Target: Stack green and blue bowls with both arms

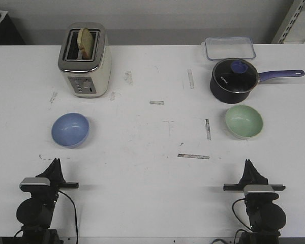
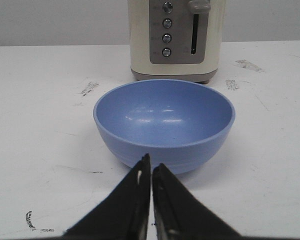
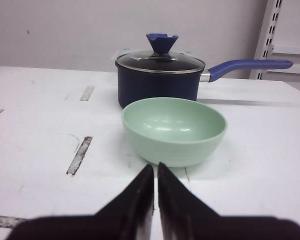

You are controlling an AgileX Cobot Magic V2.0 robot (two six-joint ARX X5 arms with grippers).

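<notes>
The blue bowl (image 1: 70,129) sits upright and empty on the left of the white table; it also shows in the left wrist view (image 2: 164,124). The green bowl (image 1: 243,121) sits upright and empty on the right; it also shows in the right wrist view (image 3: 174,130). My left gripper (image 1: 55,163) is shut and empty, low near the table's front edge, short of the blue bowl; its tips (image 2: 151,164) point at the bowl. My right gripper (image 1: 248,163) is shut and empty, short of the green bowl; its tips (image 3: 155,169) point at it.
A cream toaster (image 1: 85,60) with a slice of bread stands behind the blue bowl. A dark navy saucepan (image 1: 234,77) with a glass lid and a handle pointing right stands just behind the green bowl. A clear lidded box (image 1: 229,48) lies at the back right.
</notes>
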